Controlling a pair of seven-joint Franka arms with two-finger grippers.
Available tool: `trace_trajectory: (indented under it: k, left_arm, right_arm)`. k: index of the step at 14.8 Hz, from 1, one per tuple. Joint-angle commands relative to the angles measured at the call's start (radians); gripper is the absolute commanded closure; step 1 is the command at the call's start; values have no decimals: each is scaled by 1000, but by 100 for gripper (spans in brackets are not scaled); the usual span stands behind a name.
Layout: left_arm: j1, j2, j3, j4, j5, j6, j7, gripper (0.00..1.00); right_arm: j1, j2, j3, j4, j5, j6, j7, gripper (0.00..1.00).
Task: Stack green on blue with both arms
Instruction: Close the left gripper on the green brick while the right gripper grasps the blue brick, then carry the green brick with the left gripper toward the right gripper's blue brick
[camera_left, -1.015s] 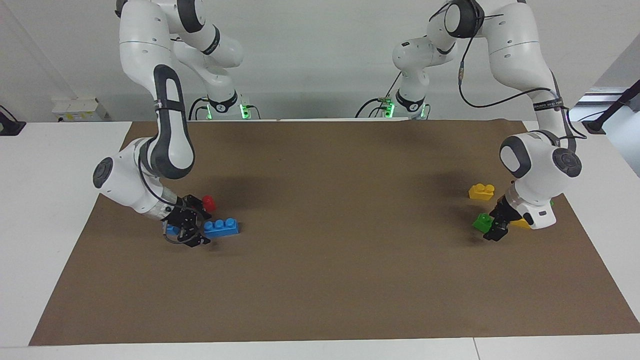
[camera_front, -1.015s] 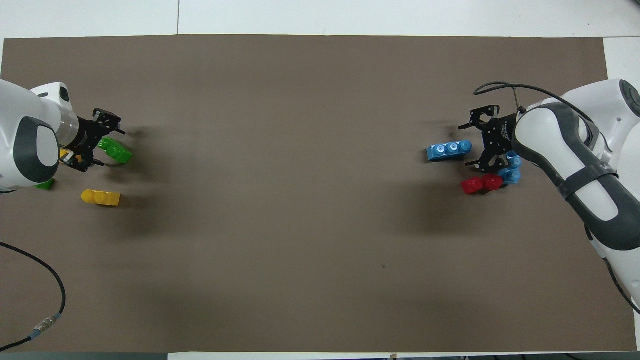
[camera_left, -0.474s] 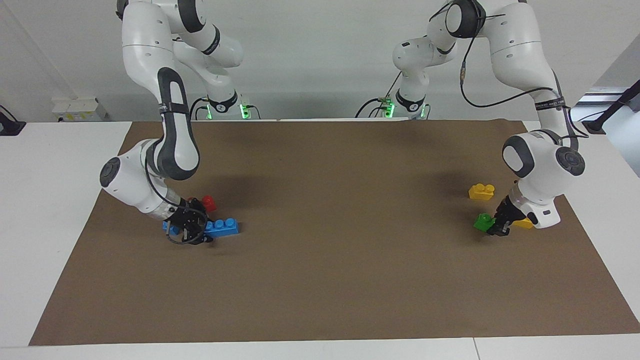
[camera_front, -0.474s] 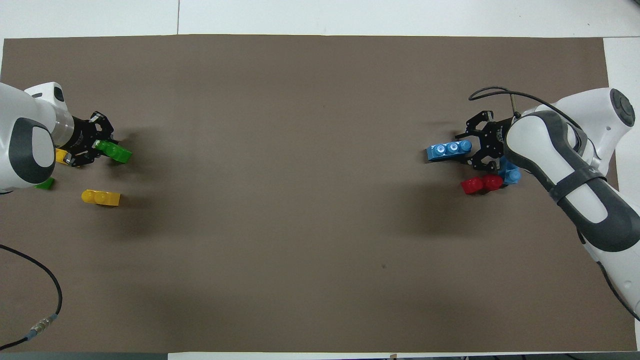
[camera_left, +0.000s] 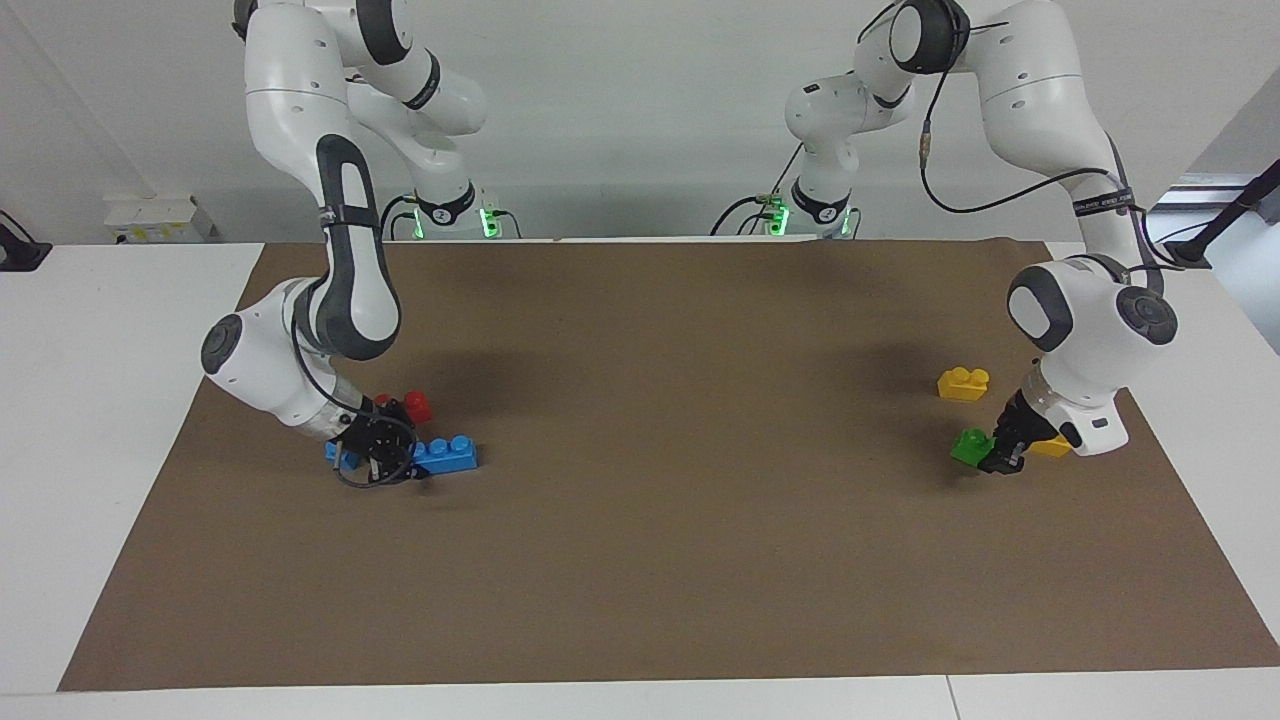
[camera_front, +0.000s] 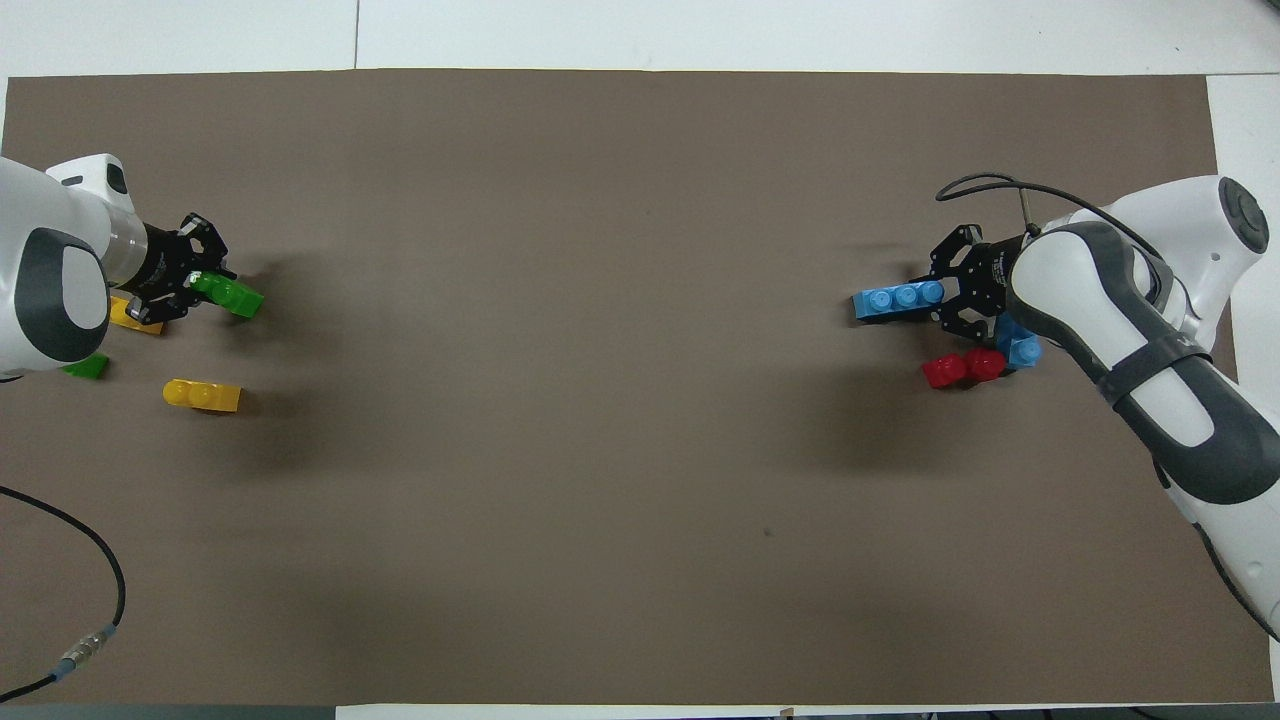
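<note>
2 grippers apparently clamped: left gripper (camera_left: 1000, 455) on green brick (camera_left: 970, 445), right gripper (camera_left: 392, 462) on blue brick (camera_left: 447, 455)

Both end effectors, wide apart a second ago, are now clamped on bricks. The left end effector (camera_left: 1000, 455) has drawn in around one end of the green brick (camera_left: 970, 445), which has shifted slightly on the desk. The right end effector (camera_left: 392, 462) has slid in and closed onto the end of the blue brick (camera_left: 445, 455).
</note>
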Motion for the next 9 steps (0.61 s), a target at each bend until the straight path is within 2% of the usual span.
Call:
trace_trajectory:
  k: [1, 2, 5, 9]
  left_arm:
    - [-4, -73, 0, -3, 23, -94, -16, 100]
    - [-4, -93, -2, -3, 23, -117, -17, 100]
    - [-9, -154, -9, -3, 22, -193, -43, 100]
    - [-89, -197, -11, -6, 22, -225, -279, 100]
  right_arm:
    - [-2, -11, 7, 10, 28, -9, -38, 97]
    - [1, -10, 9, 31, 28, -35, -38, 100]
    - [43, -16, 9, 76, 30, -75, -13, 100]
    - [122, -71, 10, 87, 30, -114, 102, 100]
